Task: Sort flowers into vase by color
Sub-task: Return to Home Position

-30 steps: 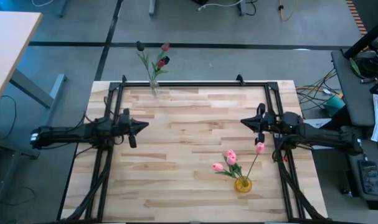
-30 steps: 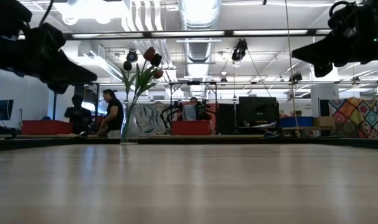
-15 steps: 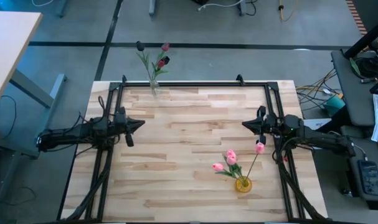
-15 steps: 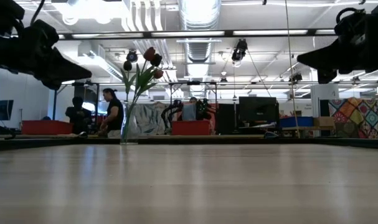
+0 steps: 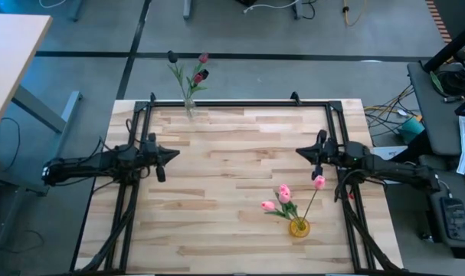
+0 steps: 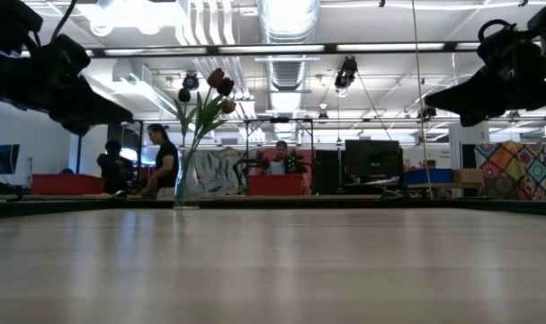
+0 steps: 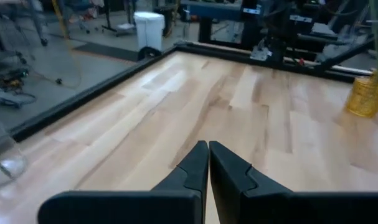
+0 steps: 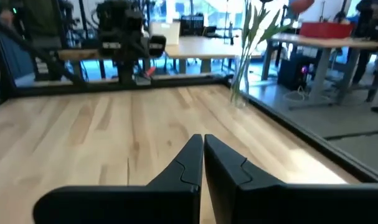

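1. Pincers: the left gripper (image 7: pixel 208 146) and right gripper (image 8: pixel 203 140) both have their fingers pressed together and hold nothing. They hang over the left and right sides of the table (image 5: pixel 232 153), tips facing, well apart. Nothing to drop.
2. Nearest risk: one pink flower head (image 5: pixel 319 182) leans out just beside the right arm (image 5: pixel 347 157). A low or sideways retract could catch that stem.
3. The stem sits in the yellow vase (image 5: pixel 298 227) with the other pink flowers (image 5: pixel 284 193), towards the near right of the table. The vase looks light and top-heavy, so a snag would likely tip it.
4. The clear vase (image 5: pixel 189 107) with the dark flowers (image 5: pixel 199 73) stands at the far edge, apart from the left arm (image 5: pixel 102 163). Low risk unless that arm swings wide.
5. No loose flowers on the table, so sorting looks done.
6. People (image 6: pixel 165 162) stand beyond the table, well clear.
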`<state>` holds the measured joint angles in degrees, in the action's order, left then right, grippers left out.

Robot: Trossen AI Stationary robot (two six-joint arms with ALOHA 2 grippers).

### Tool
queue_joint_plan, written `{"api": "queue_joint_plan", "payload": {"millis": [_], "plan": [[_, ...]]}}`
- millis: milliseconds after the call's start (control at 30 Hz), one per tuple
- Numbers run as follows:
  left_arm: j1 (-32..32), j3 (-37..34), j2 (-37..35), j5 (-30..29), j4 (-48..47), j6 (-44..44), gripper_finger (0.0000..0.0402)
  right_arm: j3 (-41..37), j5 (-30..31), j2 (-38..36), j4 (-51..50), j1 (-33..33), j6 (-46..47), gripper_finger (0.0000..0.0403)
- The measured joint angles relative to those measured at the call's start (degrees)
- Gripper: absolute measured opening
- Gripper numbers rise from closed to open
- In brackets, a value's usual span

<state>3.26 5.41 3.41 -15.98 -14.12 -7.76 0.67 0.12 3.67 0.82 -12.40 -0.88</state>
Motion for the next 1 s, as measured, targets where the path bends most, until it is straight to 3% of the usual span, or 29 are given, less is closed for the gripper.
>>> {"api": "queue_joint_plan", "payload": {"millis": [433,1000], "plan": [[-0.06,0.28,4.25,0.52,0.10,-0.25,0.0000,0.00,-0.04,5.35,-0.13,0.00,-0.20,0.0009],[-0.06,0.39,7.32,0.52,0.45,-0.27,0.0000,-0.04,-0.04,5.89,-0.07,0.00,-0.20,0.0009]]}}
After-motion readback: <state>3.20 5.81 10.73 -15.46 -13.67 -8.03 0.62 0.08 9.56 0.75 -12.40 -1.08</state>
